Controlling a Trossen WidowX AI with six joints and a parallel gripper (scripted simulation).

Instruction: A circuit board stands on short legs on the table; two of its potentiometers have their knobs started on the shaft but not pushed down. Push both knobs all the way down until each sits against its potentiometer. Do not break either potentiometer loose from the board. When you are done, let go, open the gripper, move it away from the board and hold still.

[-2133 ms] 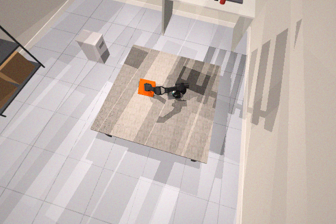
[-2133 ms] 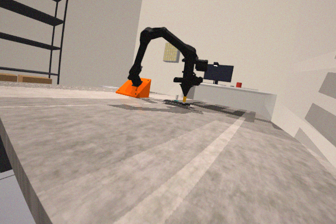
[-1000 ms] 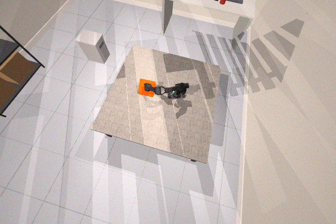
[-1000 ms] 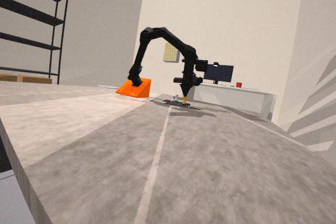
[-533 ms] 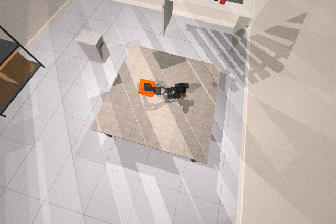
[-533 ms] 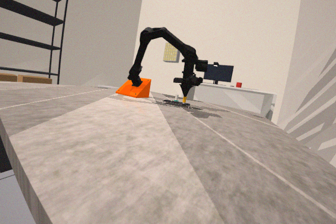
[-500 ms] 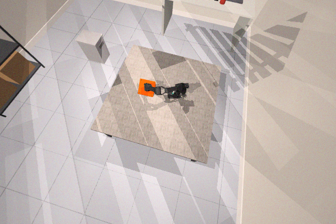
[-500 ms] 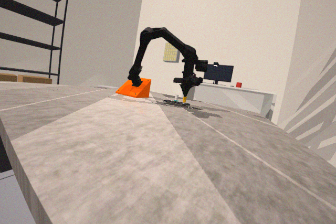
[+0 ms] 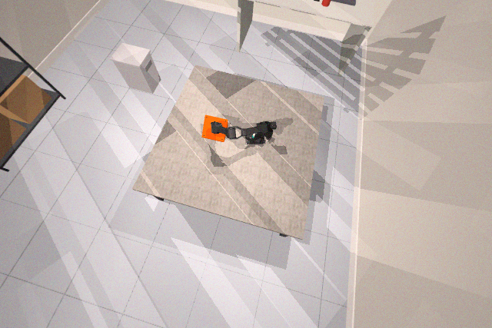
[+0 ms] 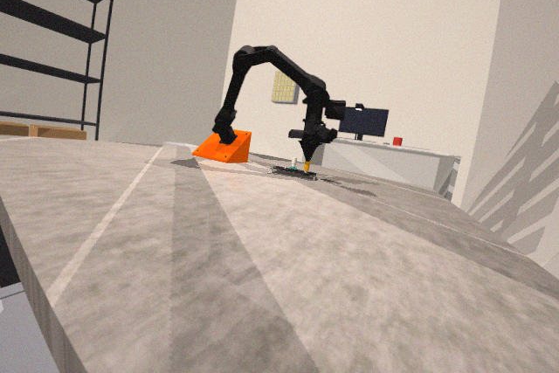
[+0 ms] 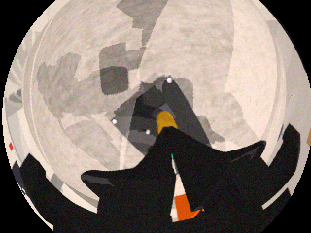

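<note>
The pincer (image 10: pixel 308 160) (image 11: pixel 167 131) was together, with nothing between its fingers, and its tips pointed down at the top of the yellow knob (image 10: pixel 307 166) (image 11: pixel 166 121). This knob stood upright on the dark circuit board (image 10: pixel 289 170) (image 11: pixel 187 109), low over the table (image 9: pixel 238 181) (image 10: pixel 271 242) (image 11: pixel 194 29). Near it on the same board stood a white post with teal at its foot (image 10: pixel 293 162) (the second knob, I supposed). Whether the tips touched the yellow one, I could not tell. If the push came from the side, the knob could lean and, I feared, break its potentiometer loose. If the tips slipped off the top, they could strike the board.
</note>
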